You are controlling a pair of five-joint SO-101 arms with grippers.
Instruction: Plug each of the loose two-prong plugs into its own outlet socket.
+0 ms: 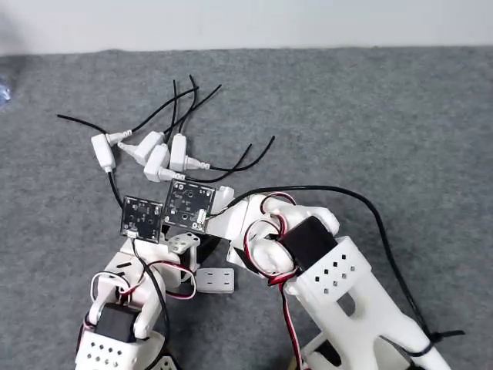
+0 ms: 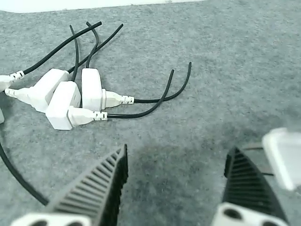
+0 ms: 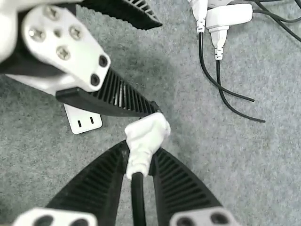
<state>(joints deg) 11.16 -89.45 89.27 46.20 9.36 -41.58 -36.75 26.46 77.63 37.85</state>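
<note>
My right gripper (image 3: 141, 151) is shut on a white two-prong plug (image 3: 146, 134), whose black cable runs back between the fingers. A loose white outlet socket (image 3: 83, 120) with two pairs of slots lies on the grey mat beside it. It is partly under one black finger (image 3: 110, 96) of my left gripper. My left gripper (image 2: 178, 151) is open well above bare mat, with the held plug (image 2: 283, 155) at its side. In the high view the left arm (image 1: 127, 301) and right arm (image 1: 308, 247) meet near the table's front, and their camera boards hide the grippers.
Several white outlets with plugs seated in them (image 1: 158, 154) lie clustered farther back on the mat (image 1: 370, 116); their black cords (image 1: 231, 166) fan outward. The same cluster (image 2: 70, 96) lies ahead of the left gripper. A camera board's cable (image 1: 377, 223) loops along the right arm.
</note>
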